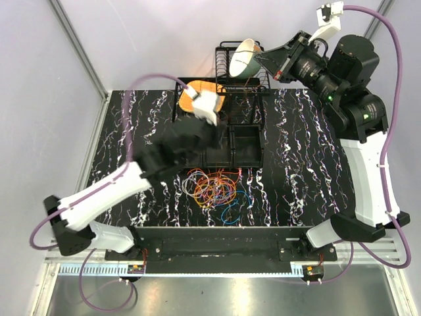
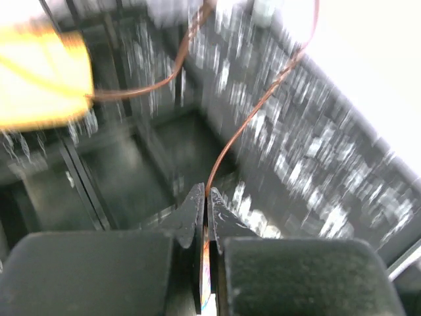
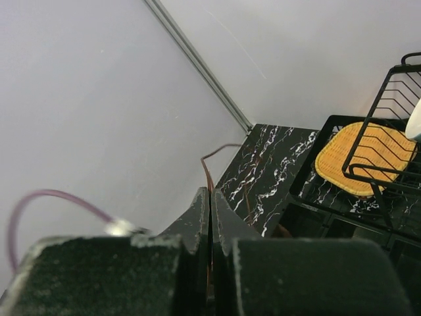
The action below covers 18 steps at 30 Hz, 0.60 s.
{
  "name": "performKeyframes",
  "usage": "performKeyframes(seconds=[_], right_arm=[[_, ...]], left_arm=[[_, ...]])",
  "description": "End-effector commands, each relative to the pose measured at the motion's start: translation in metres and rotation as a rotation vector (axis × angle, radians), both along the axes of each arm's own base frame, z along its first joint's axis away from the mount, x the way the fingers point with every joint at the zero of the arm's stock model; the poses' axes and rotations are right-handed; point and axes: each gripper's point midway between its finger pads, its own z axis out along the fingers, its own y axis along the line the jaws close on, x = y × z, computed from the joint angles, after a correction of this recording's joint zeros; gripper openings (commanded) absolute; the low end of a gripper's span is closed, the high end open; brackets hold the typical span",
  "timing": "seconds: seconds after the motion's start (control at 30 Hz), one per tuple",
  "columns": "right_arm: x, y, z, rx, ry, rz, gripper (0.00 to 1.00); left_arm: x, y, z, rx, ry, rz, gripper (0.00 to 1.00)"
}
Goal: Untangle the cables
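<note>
A tangle of thin cables (image 1: 214,187) in orange, red, blue, yellow and purple lies on the black marbled table in front of the tray. My left gripper (image 1: 217,133) (image 2: 205,192) hovers over the black tray, shut on a thin orange-brown cable (image 2: 227,148) that rises from its tips. My right gripper (image 1: 266,60) (image 3: 210,196) is raised high at the back right, beside the bowl, and is shut on a thin brown cable (image 3: 207,168). A thin strand (image 1: 252,108) shows between the two grippers; I cannot tell if both hold the same cable.
A black compartment tray (image 1: 233,150) sits behind the tangle. A black wire dish rack (image 1: 230,49) stands at the back with a cream bowl (image 1: 245,58) in it. A yellow woven mat (image 1: 193,100) (image 3: 362,158) lies beside it. Grey walls enclose the table.
</note>
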Motion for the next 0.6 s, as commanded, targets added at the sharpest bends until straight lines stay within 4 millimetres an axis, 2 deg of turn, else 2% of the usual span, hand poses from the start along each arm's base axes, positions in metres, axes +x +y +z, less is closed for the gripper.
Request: performKeyframes(seconds=[0.0, 0.03, 0.07, 0.2, 0.3, 0.53, 0.57], right_arm=[[0.000, 0.006, 0.003, 0.039, -0.006, 0.025, 0.00], [0.002, 0.007, 0.002, 0.040, -0.005, 0.027, 0.00], [0.003, 0.008, -0.002, 0.038, 0.005, 0.029, 0.00], [0.009, 0.007, -0.014, 0.028, 0.034, 0.007, 0.00], [0.017, 0.003, -0.030, 0.007, 0.061, -0.036, 0.00], [0.036, -0.032, -0.084, -0.070, 0.147, -0.254, 0.00], [0.040, -0.038, -0.097, -0.090, 0.167, -0.289, 0.00]], left_arm=[[0.003, 0.029, 0.075, -0.007, -0.129, 0.065, 0.00], [0.005, 0.030, 0.087, -0.019, -0.148, 0.071, 0.00], [0.007, 0.029, 0.091, -0.015, -0.157, 0.073, 0.00], [0.019, 0.010, 0.092, -0.013, -0.159, 0.061, 0.00], [0.025, -0.002, 0.102, -0.040, -0.177, 0.049, 0.00], [0.052, -0.039, 0.082, -0.025, -0.159, 0.033, 0.00], [0.059, -0.048, 0.069, -0.007, -0.144, 0.032, 0.00]])
